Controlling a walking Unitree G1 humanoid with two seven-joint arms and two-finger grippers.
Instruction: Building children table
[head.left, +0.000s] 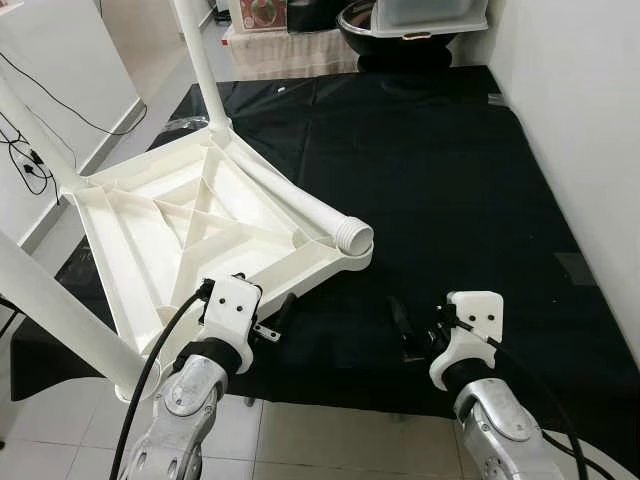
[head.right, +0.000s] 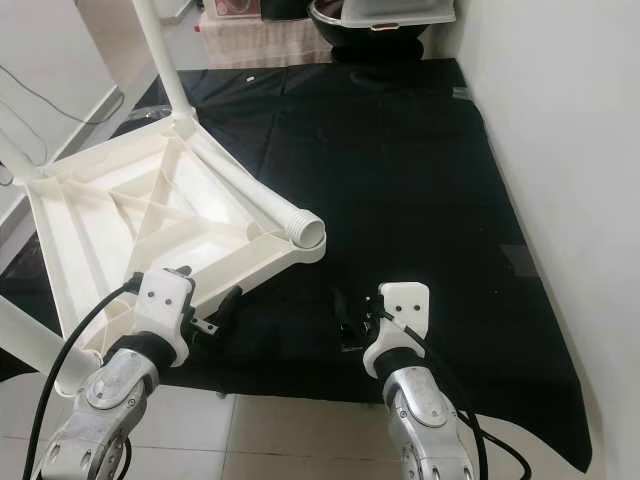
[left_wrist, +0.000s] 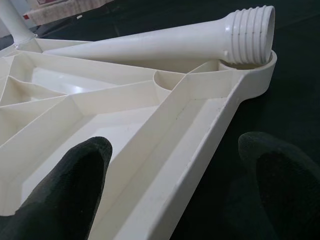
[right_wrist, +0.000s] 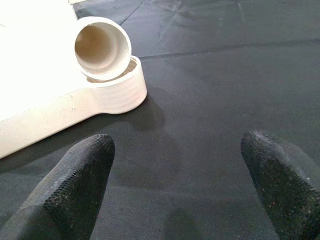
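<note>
Both jaws stand wide apart and hold nothing: the left gripper (left_wrist: 170, 195) hovers at the near edge of the upturned white table top (head.left: 190, 225), and the right gripper (right_wrist: 175, 185) hangs over the black cloth (head.left: 450, 170) just beside it. One loose table leg (head.left: 295, 205) lies across the ribbed underside, its threaded end resting at the corner socket (right_wrist: 117, 92).

Head eyes look down on black mat (head.left: 430, 180); wrist cameras close, low, sharing loose leg (left_wrist: 200, 42).
</note>
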